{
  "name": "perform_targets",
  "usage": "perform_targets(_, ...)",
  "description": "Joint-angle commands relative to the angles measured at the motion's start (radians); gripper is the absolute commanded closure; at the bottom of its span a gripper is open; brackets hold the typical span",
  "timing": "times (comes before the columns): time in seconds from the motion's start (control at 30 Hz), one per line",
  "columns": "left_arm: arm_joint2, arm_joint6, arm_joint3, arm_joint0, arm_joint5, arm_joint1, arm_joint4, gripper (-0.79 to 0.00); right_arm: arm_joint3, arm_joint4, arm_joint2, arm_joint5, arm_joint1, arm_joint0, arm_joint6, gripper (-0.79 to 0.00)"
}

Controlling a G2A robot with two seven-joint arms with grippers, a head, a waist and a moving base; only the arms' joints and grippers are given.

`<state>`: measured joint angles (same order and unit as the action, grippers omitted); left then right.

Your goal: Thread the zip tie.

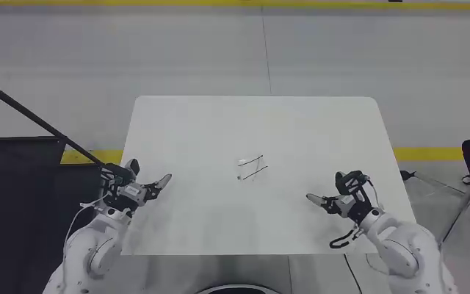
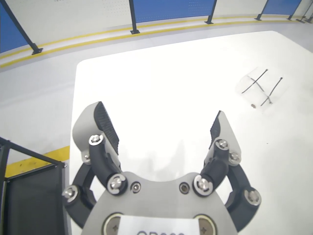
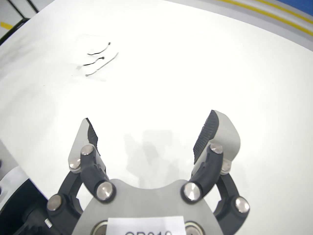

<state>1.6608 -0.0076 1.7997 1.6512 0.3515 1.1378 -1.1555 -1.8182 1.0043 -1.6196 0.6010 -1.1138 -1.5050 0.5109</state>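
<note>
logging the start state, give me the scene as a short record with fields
zip ties: a few, thin, black, loose at mid-table on what looks like a clear sheet
table: white
left gripper: open, empty, by the near edge, apart from the zip ties
right gripper: open, empty, by the near edge, opposite side
task: threading not begun
</note>
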Motion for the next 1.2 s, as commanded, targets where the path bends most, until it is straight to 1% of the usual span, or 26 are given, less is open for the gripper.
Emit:
perform_targets(0.0,0.006,-0.013,-0.017,-0.019,0.053,-0.002,0.032,-0.785,0.010,-0.071,0.016,0.029,0.003,0.047,0.095,-0.785)
perform_targets(0.07,0.011,-0.049,-0.041,-0.044,0.111,-0.006,0.074,-0.785,0.032,-0.164,0.041,0.055,0.006,0.097,0.171,-0.785)
perform_targets(0.13,0.018,-0.070,-0.055,-0.060,0.160,-0.010,0.073,-0.785,0.053,-0.233,0.058,0.081,0.009,0.131,0.225,-0.785)
perform_targets(0.17,0.026,-0.072,-0.064,-0.064,0.168,-0.012,0.063,-0.785,0.066,-0.268,0.065,0.085,0.010,0.149,0.251,-0.785)
perform_targets(0.2,0.029,-0.069,-0.066,-0.065,0.165,-0.013,0.057,-0.785,0.080,-0.290,0.068,0.065,0.012,0.169,0.284,-0.785)
perform_targets(0.23,0.029,-0.069,-0.066,-0.065,0.165,-0.013,0.057,-0.785,0.081,-0.287,0.067,0.053,0.013,0.173,0.290,-0.785)
perform_targets(0.57,0.027,-0.071,-0.067,-0.065,0.165,-0.013,0.059,-0.785,0.080,-0.284,0.068,0.050,0.013,0.172,0.289,-0.785)
perform_targets(0.63,0.013,-0.089,-0.072,-0.077,0.165,-0.012,0.075,-0.785,0.066,-0.258,0.091,0.051,0.014,0.173,0.292,-0.785)
perform_targets(0.7,-0.001,-0.130,-0.085,-0.101,0.187,-0.012,0.122,-0.785,0.086,-0.308,0.115,0.050,0.014,0.196,0.315,-0.785)
perform_targets(0.83,0.007,-0.220,-0.133,-0.140,0.296,-0.018,0.300,-0.785,0.160,-0.468,0.154,0.048,0.019,0.294,0.447,-0.785)
perform_targets(0.97,0.019,-0.307,-0.164,-0.171,0.347,-0.027,0.403,-0.785,0.268,-0.665,0.220,0.035,0.021,0.422,0.624,-0.785)
perform_targets(1.07,0.022,-0.353,-0.179,-0.185,0.389,-0.032,0.466,-0.785,0.386,-0.815,0.298,-0.029,0.016,0.545,0.737,-0.785)
perform_targets(1.17,0.027,-0.407,-0.191,-0.193,0.427,-0.039,0.533,-0.785,0.482,-0.900,0.390,-0.074,0.010,0.653,0.782,-0.785)
